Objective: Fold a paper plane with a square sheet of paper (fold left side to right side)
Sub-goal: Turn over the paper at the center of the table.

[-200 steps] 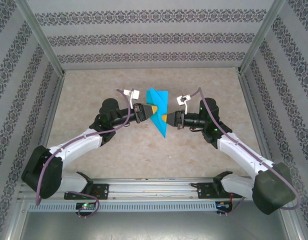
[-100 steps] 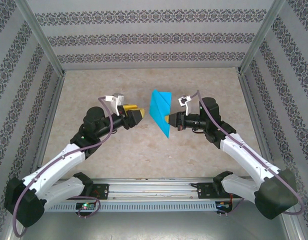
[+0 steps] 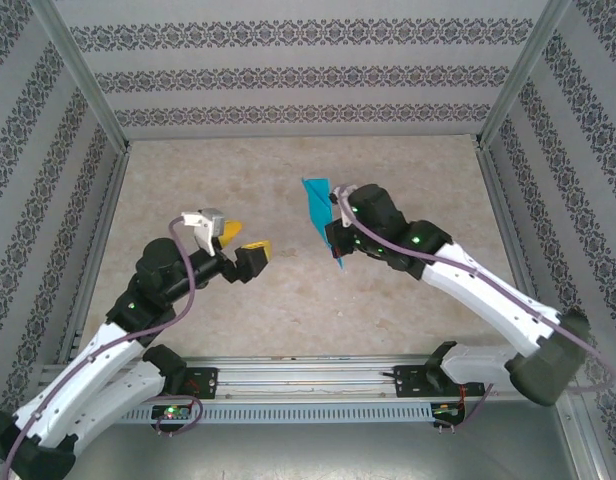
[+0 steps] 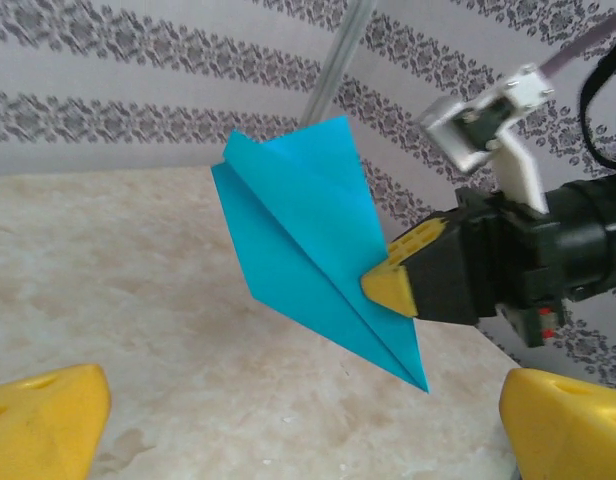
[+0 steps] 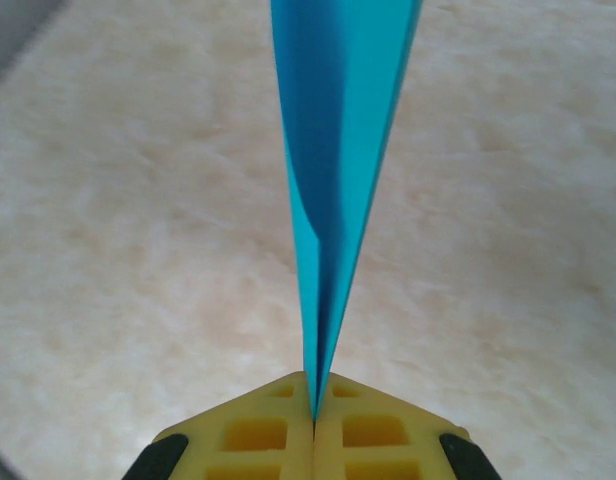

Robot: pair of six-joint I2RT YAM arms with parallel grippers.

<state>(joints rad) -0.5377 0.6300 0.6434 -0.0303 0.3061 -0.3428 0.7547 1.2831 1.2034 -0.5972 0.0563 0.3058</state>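
From above, one paper plane (image 3: 316, 212) is seen held off the table (image 3: 288, 300), pinched near its lower tip by the right gripper (image 3: 336, 240), whose jaws are closed on it. The left gripper (image 3: 244, 240) is seen well apart to the left, its two fingers spread with nothing between them.

In the left wrist view, two yellow fingertips (image 4: 48, 415) are seen at the bottom corners, with the creased plane beyond them.

In the right wrist view, two yellow pads (image 5: 268, 430) are pressed together on the plane's folded edge.
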